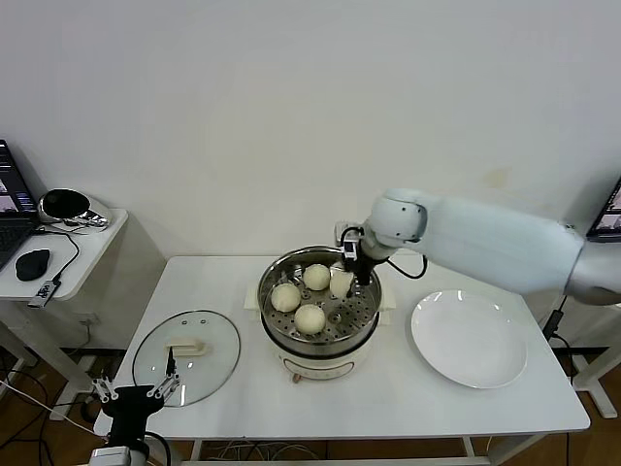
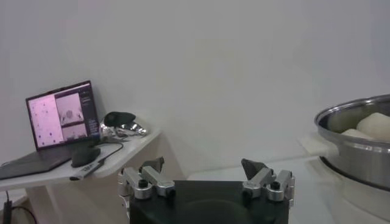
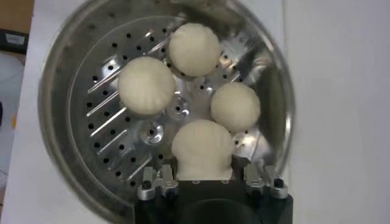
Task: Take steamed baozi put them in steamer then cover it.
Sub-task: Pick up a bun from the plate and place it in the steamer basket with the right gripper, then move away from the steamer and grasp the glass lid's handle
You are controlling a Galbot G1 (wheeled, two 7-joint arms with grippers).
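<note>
Head view shows the right gripper (image 1: 344,282) clenched on the fourth bun (image 3: 202,150) just above the steamer (image 1: 274,320) tray beside three settled buns (image 1: 285,297), while the lid (image 1: 186,356) waits left of the steamer near the released left gripper (image 2: 205,170).

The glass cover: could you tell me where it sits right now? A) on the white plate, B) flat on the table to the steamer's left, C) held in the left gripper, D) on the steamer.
B: the cover lies flat on the table, apart from the open steamer, with the left gripper near its edge.
</note>
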